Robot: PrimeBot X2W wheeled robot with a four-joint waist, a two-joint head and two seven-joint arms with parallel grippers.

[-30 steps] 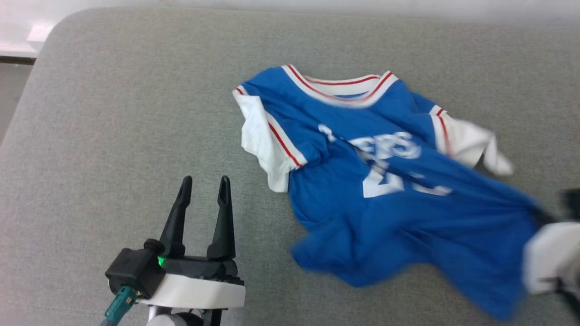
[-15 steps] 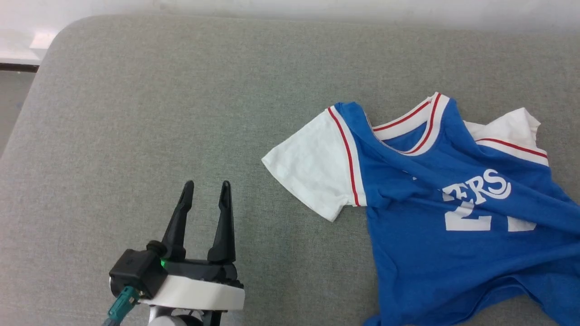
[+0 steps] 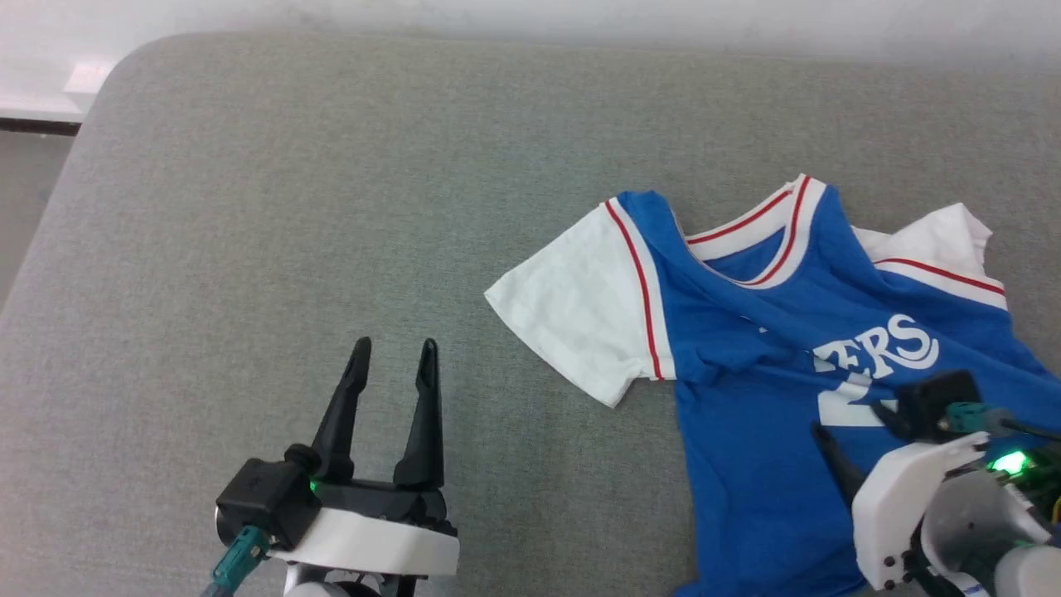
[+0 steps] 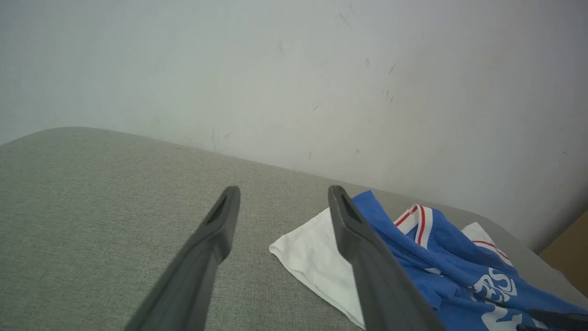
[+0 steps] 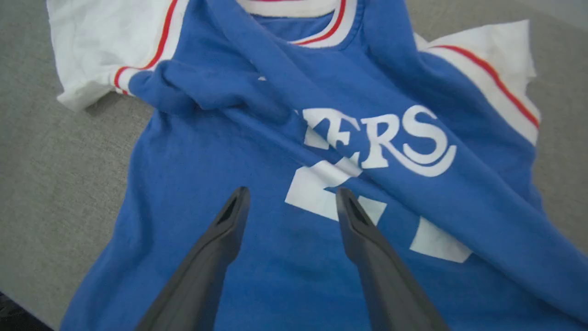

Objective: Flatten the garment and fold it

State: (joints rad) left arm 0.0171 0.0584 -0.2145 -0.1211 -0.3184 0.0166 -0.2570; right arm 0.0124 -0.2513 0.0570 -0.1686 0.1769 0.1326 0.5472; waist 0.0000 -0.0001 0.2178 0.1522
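The garment (image 3: 746,348), a royal-blue T-shirt with white sleeves and a red-and-white collar, lies lettering-up on the right of the grey cushion. A diagonal ridge of cloth crosses its chest (image 5: 275,78). The sleeve (image 3: 572,307) nearer my left arm is spread flat, while the other sleeve (image 3: 937,240) is crumpled. My left gripper (image 3: 394,352) stands open over bare cushion, well to the left of that sleeve. The garment (image 4: 459,257) lies to the right of its fingers. My right gripper (image 5: 291,195) hovers open above the printed number, nothing between its fingers.
The grey cushion (image 3: 249,207) spans the view, with a rounded corner at the upper left and floor (image 3: 21,191) beyond its left edge. A pale wall (image 4: 294,69) runs behind it. A brown surface (image 4: 572,262) shows past the far right end.
My right gripper, shut on the garment's lower edge a second ago, dragged it right and nearer, then let go and opened. One sleeve unfolded flat. The left gripper has barely moved.
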